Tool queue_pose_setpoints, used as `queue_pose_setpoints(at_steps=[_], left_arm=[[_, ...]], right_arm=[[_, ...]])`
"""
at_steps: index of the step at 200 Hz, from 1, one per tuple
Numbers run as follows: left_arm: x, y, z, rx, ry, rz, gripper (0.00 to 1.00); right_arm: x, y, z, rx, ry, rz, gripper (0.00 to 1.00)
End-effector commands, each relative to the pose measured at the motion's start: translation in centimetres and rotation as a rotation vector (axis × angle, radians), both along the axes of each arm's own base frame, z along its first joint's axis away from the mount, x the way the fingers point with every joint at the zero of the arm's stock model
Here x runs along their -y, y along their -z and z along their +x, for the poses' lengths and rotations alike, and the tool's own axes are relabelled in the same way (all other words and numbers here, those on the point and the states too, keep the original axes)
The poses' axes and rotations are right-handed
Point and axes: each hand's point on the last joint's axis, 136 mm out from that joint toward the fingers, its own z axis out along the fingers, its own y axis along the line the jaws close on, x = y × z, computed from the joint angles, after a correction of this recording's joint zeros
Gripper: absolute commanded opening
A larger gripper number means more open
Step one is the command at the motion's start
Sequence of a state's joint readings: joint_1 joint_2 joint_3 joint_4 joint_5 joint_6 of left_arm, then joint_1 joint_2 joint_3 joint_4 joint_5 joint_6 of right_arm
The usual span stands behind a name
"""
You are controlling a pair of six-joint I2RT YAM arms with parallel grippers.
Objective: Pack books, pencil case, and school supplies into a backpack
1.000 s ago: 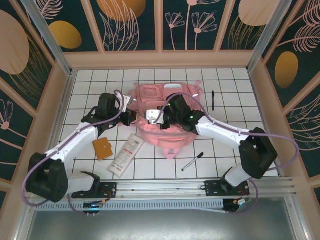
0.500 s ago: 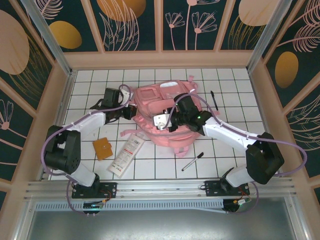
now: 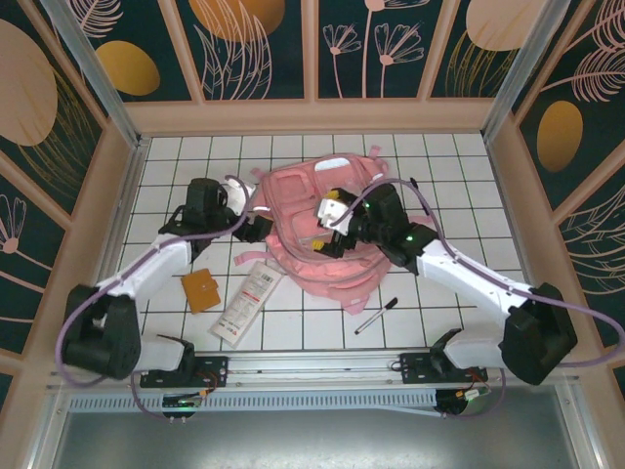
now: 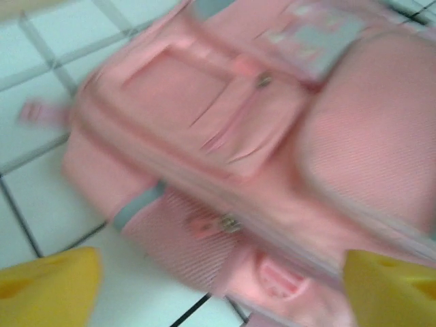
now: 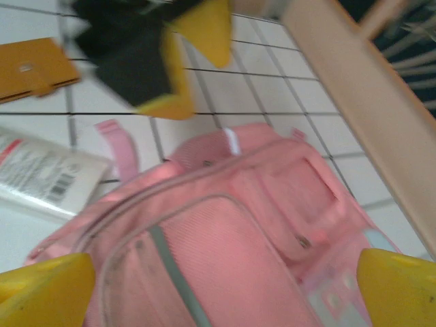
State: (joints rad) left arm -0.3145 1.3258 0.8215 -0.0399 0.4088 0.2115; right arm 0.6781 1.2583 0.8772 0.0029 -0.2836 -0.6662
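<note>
The pink backpack [image 3: 314, 244] lies flat mid-table, front side up. My left gripper [image 3: 258, 227] hovers at its left edge, jaws open and empty, with the backpack [image 4: 225, 136] beneath its yellow fingertips [image 4: 48, 286]. Over the middle of the pack my right gripper [image 3: 329, 227] is also open and holds nothing, above the backpack [image 5: 225, 238]. The white pencil case [image 3: 246, 301] lies front-left of the pack, next to the orange-brown square item [image 3: 200, 290]. One pen [image 3: 376, 315] lies front-right. The books are out of view.
Wooden walls enclose the white tiled table [image 3: 439, 293]. A pink strap [image 5: 112, 146] trails from the pack toward the pencil case [image 5: 48, 177]. In the right wrist view the left gripper [image 5: 194, 68] hangs near the orange-brown item [image 5: 34, 68].
Both grippers went from shut to open. The backpack has shifted and turned slightly rightward. The right gripper moved toward the pack's upper middle; the left arm swung back to its left edge.
</note>
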Motion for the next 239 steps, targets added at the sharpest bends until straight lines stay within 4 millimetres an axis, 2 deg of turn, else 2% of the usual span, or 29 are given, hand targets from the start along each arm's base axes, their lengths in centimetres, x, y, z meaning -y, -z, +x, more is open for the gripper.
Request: queue_pose_setpoints(at_steps=[1,12,23,33,38,41,54,69,95,101,105,115,127,141,154,168,180,192,217,231,239], left_arm=[[3.9,-1.4,-2.9,0.157,0.280,0.078,0.99],[5.4,-1.2,-3.6,0.157,0.342,0.092,0.99],[7.1,-0.6,-4.4,0.159,0.417,0.123,0.99],[8.5,0.1,-5.3,0.180,0.490,0.176,0.99],[9.1,0.5,-5.8,0.193,0.525,0.213,0.99],[9.5,0.8,-6.1,0.202,0.548,0.236,0.99],[10.8,1.7,-7.1,0.228,0.617,0.307,0.99],[11.9,2.2,-7.3,0.249,0.651,0.324,0.99],[12.3,2.8,-5.9,0.288,0.591,0.400,0.97],[12.0,3.6,-5.7,0.268,0.575,0.429,0.96],[12.4,2.8,-5.1,0.279,0.561,0.430,0.95],[12.3,3.2,-4.5,0.249,0.547,0.458,0.89],[12.2,3.9,-3.4,0.219,0.508,0.497,0.74],[12.1,4.5,-2.1,0.184,0.462,0.541,0.43],[12.6,3.7,-1.2,0.165,0.431,0.535,0.16],[13.6,1.6,-0.9,0.175,0.416,0.467,0.00],[14.2,-0.3,-0.5,0.203,0.378,0.397,0.00],[14.2,-2.1,0.4,0.226,0.323,0.340,0.00],[12.8,-3.3,1.9,0.158,0.246,0.237,0.00],[10.5,-4.1,3.5,0.077,0.113,0.149,0.30],[8.9,-4.6,4.2,0.048,0.021,0.110,0.42]], right_arm=[[5.8,-2.9,3.9,-0.093,0.504,0.245,0.99],[9.0,-4.1,5.2,-0.118,0.711,0.339,0.99],[12.9,-4.3,5.8,-0.181,0.943,0.413,0.99],[16.8,-3.7,6.0,-0.234,1.171,0.486,0.99],[17.6,-3.2,5.8,-0.269,1.226,0.507,0.99],[18.8,-2.8,5.9,-0.284,1.273,0.522,0.99],[20.3,-1.2,5.7,-0.364,1.315,0.526,0.99],[20.8,0.4,5.2,-0.435,1.336,0.511,0.97],[20.1,2.9,4.3,-0.543,1.333,0.452,0.94],[19.9,3.4,4.2,-0.564,1.326,0.440,0.93],[19.6,3.7,4.1,-0.578,1.318,0.433,0.92],[19.0,4.2,4.1,-0.603,1.284,0.410,0.90],[18.0,4.5,4.2,-0.626,1.231,0.390,0.87],[16.5,4.2,4.2,-0.643,1.128,0.381,0.78],[15.0,3.5,4.0,-0.665,1.033,0.404,0.76],[13.4,3.0,3.5,-0.695,0.932,0.425,0.73],[12.4,3.0,2.9,-0.713,0.862,0.411,0.70],[12.4,3.5,2.6,-0.729,0.866,0.389,0.70],[11.7,4.4,1.4,-0.801,0.831,0.362,0.73],[10.6,4.9,0.7,-0.863,0.779,0.332,0.78],[9.5,5.1,0.2,-0.879,0.721,0.305,0.80]])
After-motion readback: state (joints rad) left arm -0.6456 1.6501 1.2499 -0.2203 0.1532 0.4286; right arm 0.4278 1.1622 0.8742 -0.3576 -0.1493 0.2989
